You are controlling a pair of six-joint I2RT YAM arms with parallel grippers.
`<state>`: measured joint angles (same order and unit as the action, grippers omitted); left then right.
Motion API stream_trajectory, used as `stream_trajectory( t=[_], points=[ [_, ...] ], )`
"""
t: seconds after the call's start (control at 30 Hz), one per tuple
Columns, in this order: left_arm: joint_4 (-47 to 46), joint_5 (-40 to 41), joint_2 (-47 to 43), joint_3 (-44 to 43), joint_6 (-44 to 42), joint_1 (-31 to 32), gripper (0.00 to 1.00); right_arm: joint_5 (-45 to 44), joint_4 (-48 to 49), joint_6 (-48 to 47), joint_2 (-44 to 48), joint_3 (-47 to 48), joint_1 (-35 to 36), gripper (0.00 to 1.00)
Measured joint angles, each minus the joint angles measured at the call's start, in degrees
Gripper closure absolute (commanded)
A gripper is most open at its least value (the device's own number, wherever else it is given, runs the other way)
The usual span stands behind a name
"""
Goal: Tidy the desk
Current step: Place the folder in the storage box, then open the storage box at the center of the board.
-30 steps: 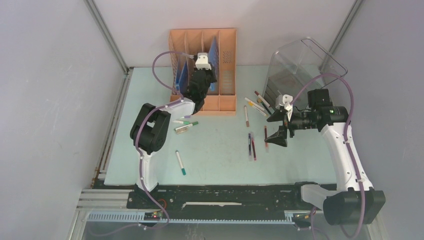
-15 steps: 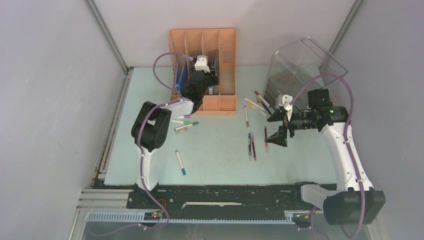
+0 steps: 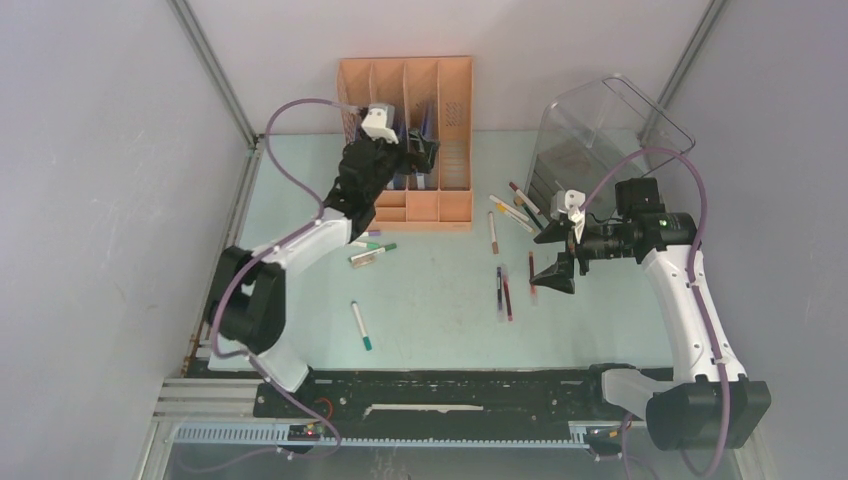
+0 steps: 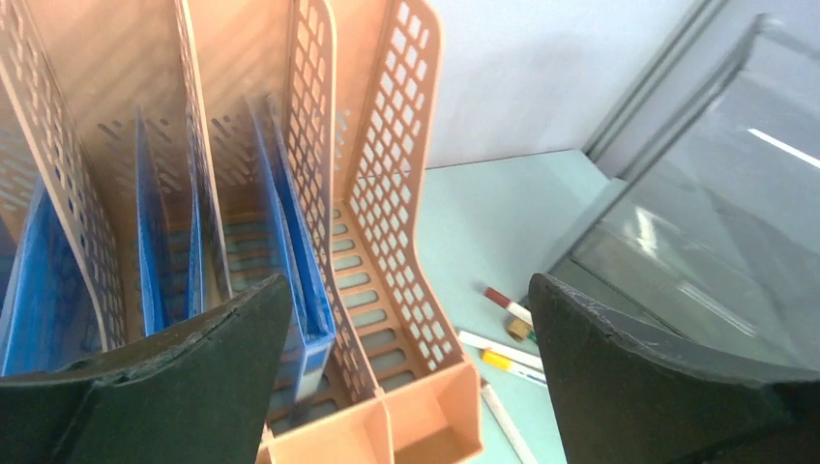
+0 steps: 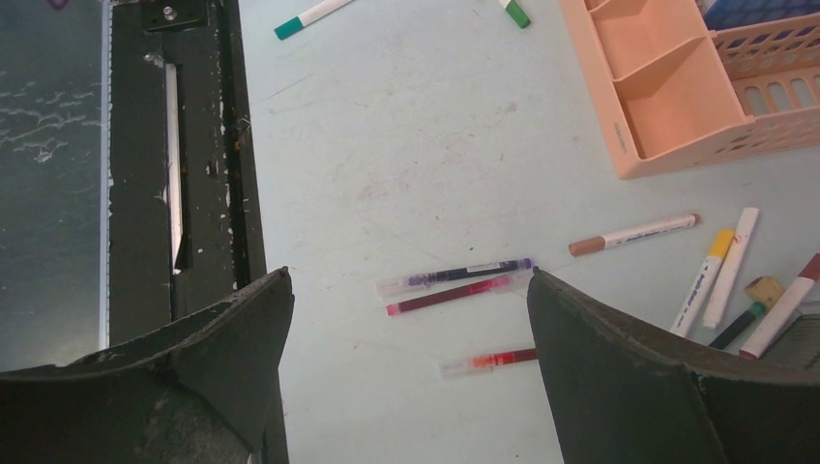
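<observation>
The desk (image 3: 440, 310) is a pale mint-green tabletop strewn with pens. At its back stands an orange file rack (image 3: 452, 100) with blue folders (image 4: 290, 222) upright in its slots. My left gripper (image 3: 418, 158) hovers over the rack's front, open and empty; in the left wrist view the gripper (image 4: 408, 290) looks down on the rack (image 4: 387, 193). My right gripper (image 3: 552, 255) hangs open and empty above a purple pen (image 5: 454, 276), a red pen (image 5: 454, 293) and a red-orange pen (image 5: 488, 362).
A clear smoky bin (image 3: 600, 130) stands at the back right, with several markers (image 3: 515, 205) in front of it. A brown-capped marker (image 3: 493, 232) lies mid-desk. More markers (image 3: 372, 250) and a green-tipped marker (image 3: 361, 326) lie left. A black rail (image 3: 440, 395) runs along the front.
My left gripper opened, let go of a blue folder in the rack and rose; its elbow swung left and down. The right arm stayed still.
</observation>
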<state>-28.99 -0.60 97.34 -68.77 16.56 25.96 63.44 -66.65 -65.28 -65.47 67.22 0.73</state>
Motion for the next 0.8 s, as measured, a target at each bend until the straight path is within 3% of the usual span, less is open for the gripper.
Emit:
stream_trajectory(
  t=[0.13, 0.37, 0.6, 0.8],
  points=[
    [1.3, -1.9, -8.6, 6.4, 2.6, -0.1, 0.00, 0.1, -0.3, -0.5, 0.2, 0.0, -1.7, 0.02],
    [11.5, -3.1, -26.0, 18.5, 6.9, -0.2, 0.00, 1.3, -1.2, -1.9, 2.1, 0.0, -7.8, 0.02],
    [26.9, -4.2, -42.7, 20.2, 9.4, -0.2, 0.00, 3.5, -0.2, 0.8, 5.8, 0.0, -16.0, 0.00],
    [37.5, -7.3, -51.4, 20.1, 7.6, -0.2, 0.00, 4.5, 0.0, 4.4, 6.9, 0.0, -16.9, 0.00]
  ],
)
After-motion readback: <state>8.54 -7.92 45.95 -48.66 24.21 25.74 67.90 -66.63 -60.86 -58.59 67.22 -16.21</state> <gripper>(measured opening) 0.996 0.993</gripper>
